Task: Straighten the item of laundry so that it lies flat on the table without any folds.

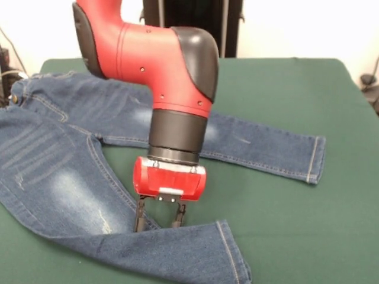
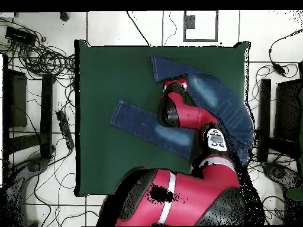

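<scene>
The blue denim jeans point(image 1: 53, 160) lie on the dark green table point(image 1: 278, 89), waist at the left edge of the front view. One leg runs right to its hem point(image 1: 314, 160). The other leg bends toward the near edge, its hem point(image 1: 231, 254) at the bottom. My gripper point(image 1: 159, 222) slants down at the inner edge of the near leg, fingers spread. One fingertip point(image 1: 140, 225) rests on denim, the other at the cloth's edge. In the overhead view the jeans point(image 2: 213, 94) lie at the right, and the arm's red head point(image 2: 176, 84) hides the fingers.
The table's left edge in the overhead view is bare green felt. Cables and black stands point(image 2: 47, 112) lie on the floor around the table. The black pedestal point(image 1: 189, 23) stands at the far side.
</scene>
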Controlling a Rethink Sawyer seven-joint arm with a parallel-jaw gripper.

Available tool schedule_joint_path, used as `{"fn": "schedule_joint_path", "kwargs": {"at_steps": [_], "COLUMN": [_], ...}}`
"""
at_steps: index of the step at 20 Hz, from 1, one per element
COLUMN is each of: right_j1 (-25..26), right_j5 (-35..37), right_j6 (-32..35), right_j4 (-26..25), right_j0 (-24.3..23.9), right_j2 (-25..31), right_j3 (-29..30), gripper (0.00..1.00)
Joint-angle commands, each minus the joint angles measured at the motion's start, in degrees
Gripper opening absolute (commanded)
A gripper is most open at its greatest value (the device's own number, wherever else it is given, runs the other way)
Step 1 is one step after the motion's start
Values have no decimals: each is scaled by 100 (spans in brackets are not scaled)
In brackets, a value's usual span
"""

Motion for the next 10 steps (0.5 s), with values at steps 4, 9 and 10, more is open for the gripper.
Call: {"fn": "schedule_joint_path", "kwargs": {"at_steps": [4,9,10], "right_j1": [-1209,-1831,-1730], "right_j5": [-1246,-1555,-1747], "right_j6": [1870,2058,1984], "right_j4": [-2018,-2034,-1952], "right_j0": [-1260,-1387,-1335], "right_j2": [1297,1510,1407], "right_j3": [1456,2205,2157], "gripper": [100,100,100]}}
